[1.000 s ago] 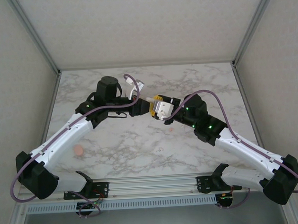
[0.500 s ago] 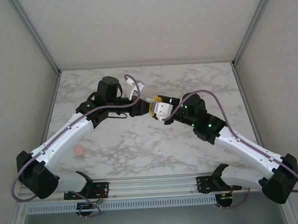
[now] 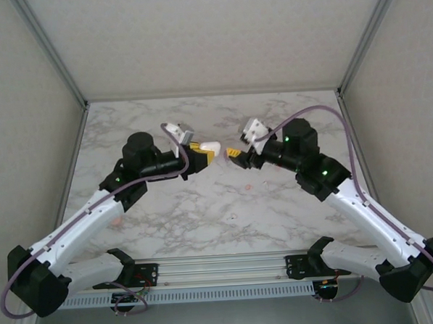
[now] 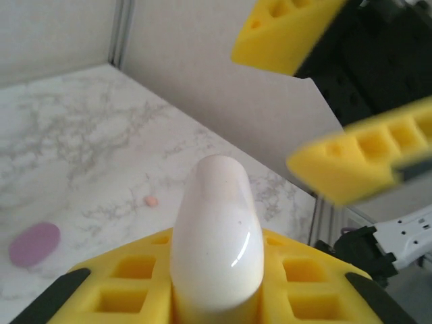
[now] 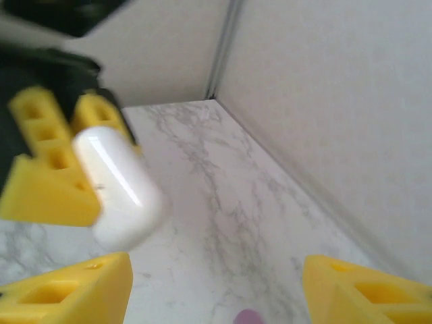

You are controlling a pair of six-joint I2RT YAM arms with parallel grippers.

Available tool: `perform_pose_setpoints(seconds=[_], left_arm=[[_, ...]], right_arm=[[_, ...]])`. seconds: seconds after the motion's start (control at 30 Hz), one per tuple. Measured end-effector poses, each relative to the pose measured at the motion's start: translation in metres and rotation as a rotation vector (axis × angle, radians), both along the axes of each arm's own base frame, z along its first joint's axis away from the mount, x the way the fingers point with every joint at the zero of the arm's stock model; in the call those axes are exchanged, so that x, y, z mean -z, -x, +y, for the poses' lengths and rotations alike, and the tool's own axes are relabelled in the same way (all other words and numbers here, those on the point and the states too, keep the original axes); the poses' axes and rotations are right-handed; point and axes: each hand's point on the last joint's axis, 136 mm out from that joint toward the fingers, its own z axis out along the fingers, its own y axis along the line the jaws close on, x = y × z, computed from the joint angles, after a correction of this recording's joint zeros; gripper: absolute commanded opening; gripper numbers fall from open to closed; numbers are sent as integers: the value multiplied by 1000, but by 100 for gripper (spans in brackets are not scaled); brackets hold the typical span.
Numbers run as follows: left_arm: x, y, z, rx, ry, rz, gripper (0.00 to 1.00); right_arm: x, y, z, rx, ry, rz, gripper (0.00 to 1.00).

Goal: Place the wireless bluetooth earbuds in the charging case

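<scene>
Left gripper (image 3: 200,153): clenched on a white glossy capsule-shaped charging case (image 4: 216,229). The yellow fingers press its two flanks, and its rounded end sticks out toward the other arm.
Case position: lifted clear of the white marble-pattern table (image 3: 204,206), above the table's middle and between the two arms.
Reason for hold: gripping the lower part leaves the protruding end free. This is judged to be so that the second arm can work on it.
Right gripper (image 3: 235,152): released, with the yellow jaws standing wide and nothing between them. It faces the case's free end, near it but apart.
Case lid: no seam or opening shows on the visible end, so whether it is open cannot be told.
Peach-pink mark: a small flat mark is on the table, below the grippers and well apart from the case.
Purple oval piece (image 4: 34,243): lies flat on the table, and its function cannot be told.
Task status: judged early, since no earbud is gripped or seated.
Next requirement: probably opening the case before a bud is picked up.
</scene>
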Motion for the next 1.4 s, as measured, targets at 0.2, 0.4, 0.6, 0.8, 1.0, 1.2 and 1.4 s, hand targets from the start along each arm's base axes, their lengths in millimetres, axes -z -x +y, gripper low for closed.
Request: perform_pose_setpoints(seconds=[0.2,0.4,0.6,0.8,1.0,1.2,1.4], left_arm=[[-16,-1,1,-3,29,-181,5],[-16,-4,2,-27,66,-244,6],[-23,-5,-2,-28,108,-274,5],[-27,-6,-6,-22,135,-287,5],[-23,-6,-11,-14,135,-271,5],[-23,-7,-11,-14,141,-263,5],[-23,-8,-12,-14,151,-252,4]], right_arm=[[-15,-14,-20,56,-230,327,65],[-20,1,4,-83,-293,563,64],[-14,4,17,-143,-302,702,64],[-5,1,25,-161,-286,773,65],[-5,4,30,-184,-277,798,65],[-3,4,32,-189,-268,798,65],[10,1,34,-182,-241,826,64]])
